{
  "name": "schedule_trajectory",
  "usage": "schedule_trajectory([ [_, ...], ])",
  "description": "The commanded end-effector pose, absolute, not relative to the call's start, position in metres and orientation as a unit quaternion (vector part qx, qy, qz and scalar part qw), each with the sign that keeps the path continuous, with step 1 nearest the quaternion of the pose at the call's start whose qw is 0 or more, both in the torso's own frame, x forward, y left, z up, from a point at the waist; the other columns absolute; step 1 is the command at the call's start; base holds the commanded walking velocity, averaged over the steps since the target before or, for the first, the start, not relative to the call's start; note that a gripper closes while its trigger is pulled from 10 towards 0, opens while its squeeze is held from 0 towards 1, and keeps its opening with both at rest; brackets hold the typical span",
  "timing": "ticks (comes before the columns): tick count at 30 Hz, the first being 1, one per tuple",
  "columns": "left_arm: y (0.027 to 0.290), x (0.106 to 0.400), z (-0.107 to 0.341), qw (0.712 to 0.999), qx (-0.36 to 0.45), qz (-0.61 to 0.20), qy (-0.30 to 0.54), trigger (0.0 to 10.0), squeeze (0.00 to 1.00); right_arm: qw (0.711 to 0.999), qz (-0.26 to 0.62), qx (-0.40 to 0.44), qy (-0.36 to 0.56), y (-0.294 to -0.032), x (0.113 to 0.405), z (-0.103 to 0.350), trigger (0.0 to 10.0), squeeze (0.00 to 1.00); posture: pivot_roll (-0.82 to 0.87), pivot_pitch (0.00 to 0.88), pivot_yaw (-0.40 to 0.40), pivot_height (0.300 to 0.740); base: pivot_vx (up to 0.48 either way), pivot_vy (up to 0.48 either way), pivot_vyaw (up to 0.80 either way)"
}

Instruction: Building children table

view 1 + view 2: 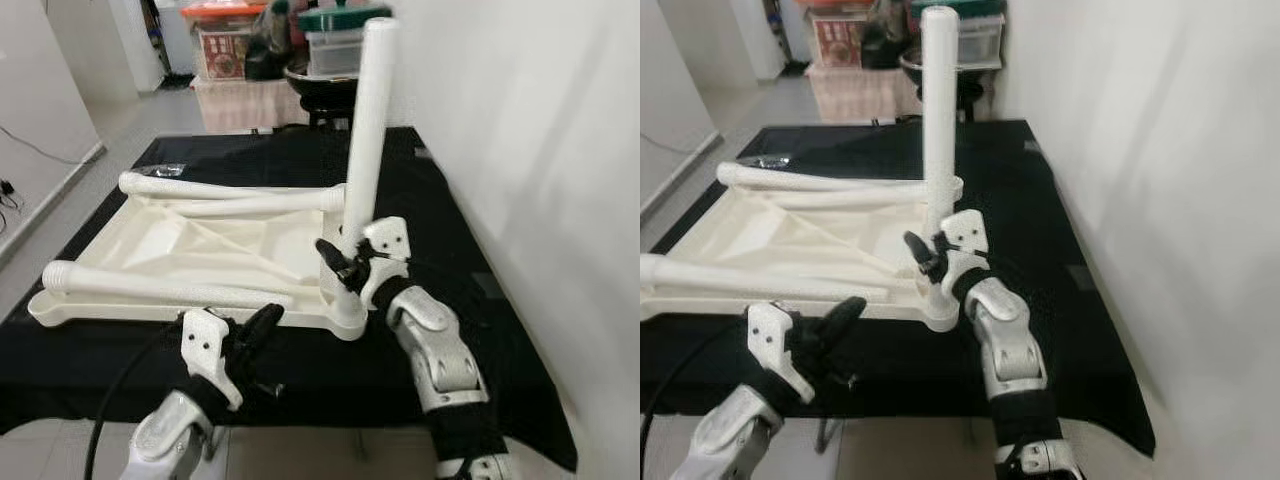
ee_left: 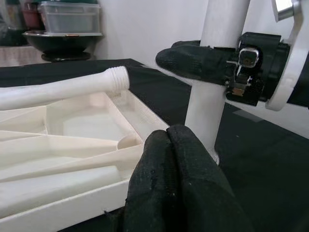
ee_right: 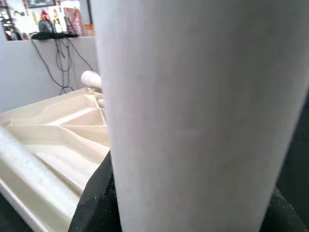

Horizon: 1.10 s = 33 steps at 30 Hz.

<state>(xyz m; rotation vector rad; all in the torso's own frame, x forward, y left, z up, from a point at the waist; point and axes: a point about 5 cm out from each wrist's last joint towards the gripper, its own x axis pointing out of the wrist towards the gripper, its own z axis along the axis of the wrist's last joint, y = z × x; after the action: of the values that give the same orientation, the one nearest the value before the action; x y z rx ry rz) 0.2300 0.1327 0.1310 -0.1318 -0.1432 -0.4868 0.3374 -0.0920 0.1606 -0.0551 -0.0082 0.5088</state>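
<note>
1. The left hand (image 1: 262, 325) is held just off the near edge of the upturned white tabletop (image 1: 150, 245), its black fingers (image 2: 169, 183) pressed together on nothing.
2. The tabletop lies underside up on the black-covered worktop (image 1: 520, 330); three loose white legs (image 1: 170, 290) are laid across it.
3. A fourth leg (image 1: 368, 130) stands upright in the tabletop's near right corner socket.
4. The right hand (image 1: 340, 262) is clamped around that upright leg low down.
</note>
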Motion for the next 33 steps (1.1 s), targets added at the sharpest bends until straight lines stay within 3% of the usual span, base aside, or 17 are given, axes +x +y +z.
schedule_trajectory([
  [1, 0.134, 0.232, 0.127, 0.966, -0.065, -0.241, -0.064, 10.0, 0.0, 0.968, 0.244, -0.022, 0.062, -0.094, 0.339, 0.131, 0.0, 0.0, -0.01, 0.0, 0.021, 0.74, 0.0, 0.0, 0.0],
  [9, 0.134, 0.235, 0.128, 0.97, -0.059, -0.227, -0.07, 10.0, 0.0, 0.972, 0.222, -0.015, 0.069, -0.094, 0.342, 0.132, 0.0, 0.0, -0.01, 0.0, 0.018, 0.74, 0.0, 0.0, 0.0],
  [10, 0.134, 0.235, 0.128, 0.969, -0.06, -0.229, -0.07, 10.0, 0.0, 0.968, 0.243, -0.013, 0.053, -0.094, 0.344, 0.138, 10.0, 1.0, -0.01, 0.0, 0.019, 0.74, 0.0, 0.0, 0.0],
  [18, 0.134, 0.235, 0.128, 0.969, -0.06, -0.229, -0.07, 10.0, 0.0, 0.968, 0.243, -0.013, 0.053, -0.094, 0.344, 0.138, 10.0, 1.0, -0.01, 0.0, 0.019, 0.74, 0.0, 0.0, 0.0],
  [19, 0.133, 0.235, 0.128, 0.968, -0.062, -0.232, -0.069, 10.0, 0.0, 0.961, 0.274, -0.011, 0.033, -0.096, 0.348, 0.146, 10.0, 1.0, -0.01, 0.0, 0.019, 0.74, 0.0, 0.0, 0.0],
  [21, 0.131, 0.234, 0.129, 0.967, -0.065, -0.235, -0.07, 10.0, 0.0, 0.89, 0.452, -0.055, -0.001, -0.105, 0.356, 0.176, 10.0, 1.0, 0.0, 0.0, 0.011, 0.74, 0.0, 0.0, 0.0],
  [22, 0.131, 0.234, 0.129, 0.967, -0.066, -0.235, -0.071, 10.0, 0.0, 0.863, 0.5, -0.074, 0.003, -0.109, 0.358, 0.183, 10.0, 0.92, 0.0, 0.0, 0.012, 0.74, 0.0, 0.0, 0.0],
  [23, 0.131, 0.234, 0.129, 0.967, -0.066, -0.235, -0.071, 10.0, 0.0, 0.863, 0.5, -0.074, 0.003, -0.109, 0.358, 0.183, 10.0, 0.92, 0.0, 0.0, 0.012, 0.74, 0.0, 0.0, 0.0],
  [24, 0.131, 0.233, 0.129, 0.967, -0.066, -0.235, -0.071, 10.0, 0.0, 0.845, 0.527, -0.088, 0.009, -0.112, 0.36, 0.186, 10.0, 0.17, 0.01, 0.0, 0.013, 0.74, 0.0, 0.0, 0.0],
  [25, 0.131, 0.232, 0.129, 0.967, -0.066, -0.236, -0.071, 10.0, 0.0, 0.837, 0.54, -0.087, 0.014, -0.112, 0.362, 0.188, 10.0, 0.0, 0.02, 0.0, 0.014, 0.74, 0.0, 0.0, 0.0],
  [33, 0.131, 0.227, 0.13, 0.966, -0.067, -0.238, -0.069, 10.0, 0.0, 0.806, 0.588, -0.061, 0.022, -0.108, 0.37, 0.198, 10.0, 0.0, 0.03, 0.016, 0.015, 0.74, 0.0, 0.0, 0.0],
])
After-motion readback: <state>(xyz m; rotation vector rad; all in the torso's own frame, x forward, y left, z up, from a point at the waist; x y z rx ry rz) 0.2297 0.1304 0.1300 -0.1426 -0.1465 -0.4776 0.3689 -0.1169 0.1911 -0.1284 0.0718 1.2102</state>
